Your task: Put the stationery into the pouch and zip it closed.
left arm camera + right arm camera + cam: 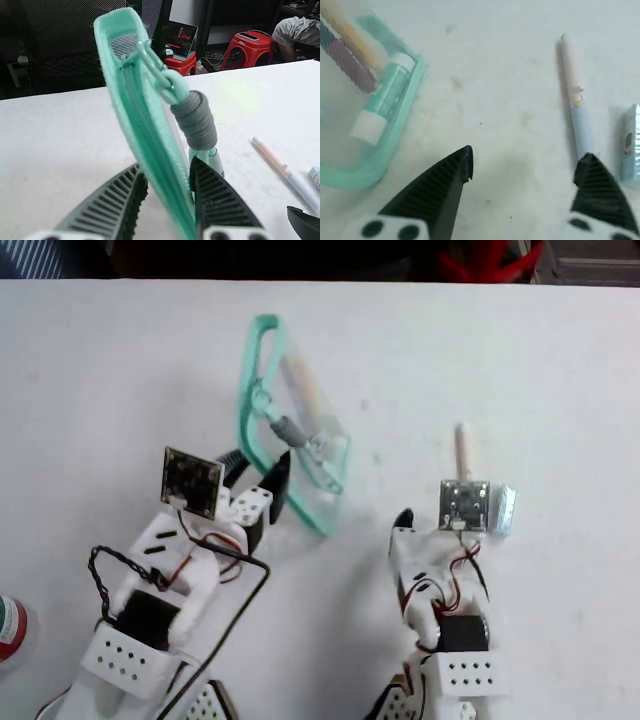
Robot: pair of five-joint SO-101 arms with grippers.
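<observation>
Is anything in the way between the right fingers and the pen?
Nothing visible. The right fingers stand open over bare table, and the pen lies by one of them. A small box lies beside the pen, not between.

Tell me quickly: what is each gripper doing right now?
Left gripper: shut on the pouch.
Right gripper: open, empty, by the pen.

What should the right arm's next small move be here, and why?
Probably a small sideways shift of the right gripper to centre the pen in its open gap, before lowering. The pen lies on the table outside the pouch, its near end by one fingertip rather than between the two. The left gripper holds the pouch by its rim.
</observation>
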